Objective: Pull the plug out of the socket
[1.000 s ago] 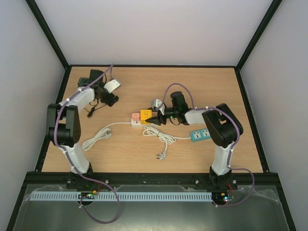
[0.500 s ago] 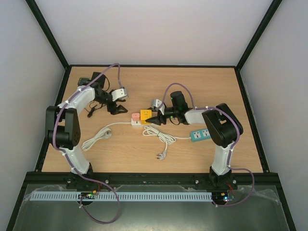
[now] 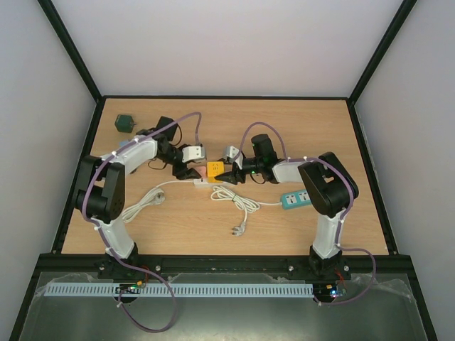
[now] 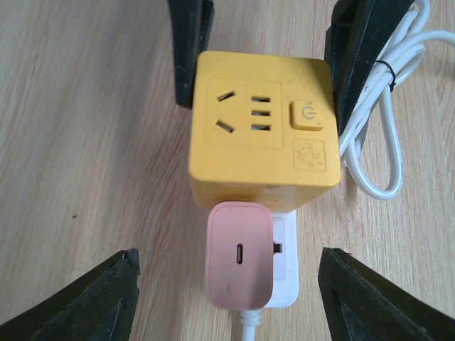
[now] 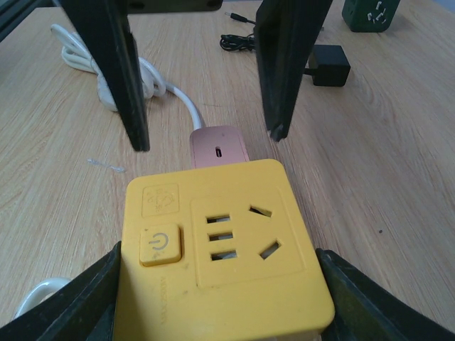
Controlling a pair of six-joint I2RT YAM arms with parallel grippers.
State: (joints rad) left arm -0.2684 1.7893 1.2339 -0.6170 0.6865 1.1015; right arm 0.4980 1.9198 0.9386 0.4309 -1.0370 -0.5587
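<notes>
Right gripper [image 3: 226, 172]: fingers [image 4: 190, 50] clamped on two opposite sides of the yellow socket cube [image 4: 259, 131]. Judged purpose: anchor the socket so it cannot slide or lift when the plug is drawn.

Pink plug [image 4: 238, 263]: seated in the white strip [image 4: 284, 273], one end just under the cube's edge, near the middle of the bench [image 3: 284, 128]. The strip's white cord leaves from the far end.

Left gripper [image 4: 229, 252]: released. Its fingers [image 4: 92, 298] straddle the plug with bare bench showing on both sides and no contact.

Judgement: the arms face each other so the hold and the pull oppose. Next, the left fingers close on the plug's flanks. Risk: a skewed pull drags the strip.
</notes>
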